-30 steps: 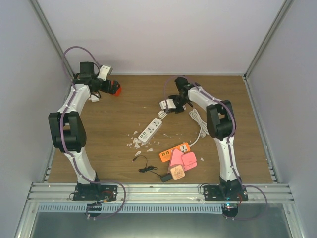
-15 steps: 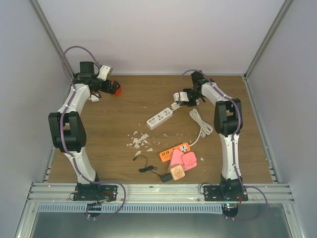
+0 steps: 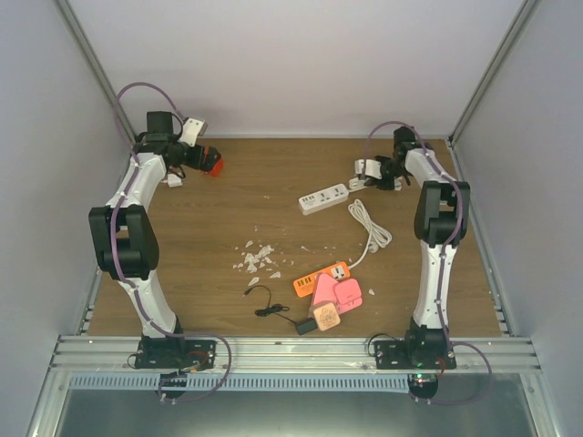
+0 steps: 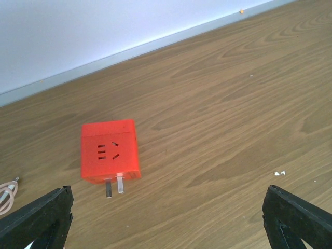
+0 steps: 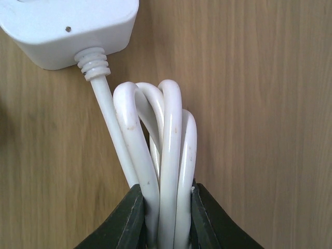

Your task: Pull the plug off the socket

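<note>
The left arm is reaching into the far left corner of the table (image 3: 219, 228), and the left gripper (image 4: 167, 207) is hanging well above the wood with its fingers (image 4: 36, 218) spread wide apart, gripping nothing. The red plug cube (image 4: 110, 151) is lying on the table just ahead of those fingers, nearer the left one and touching neither. Its two metal prongs are pointing back toward the gripper, and a face with slots is showing above them.

Over at the far right, the right gripper (image 3: 381, 173) is squeezing together on a bunch of looped white cable (image 5: 171, 135), with the loops sticking out past the fingertips. The cable is running into a ribbed collar on the end of the white power strip (image 3: 324, 198), which is sitting just to the left of that gripper and well apart from the red cube. Another white cable is coiling on the wood nearer the arm bases. Whether anything is plugged into the strip I cannot tell from here.

Nearer the front, an orange socket block (image 3: 322, 278) is lying against some pink pieces (image 3: 339, 293), a thin black cord (image 3: 269, 305) is curling beside them, and white scraps (image 3: 255, 258) are scattered mid-table
</note>
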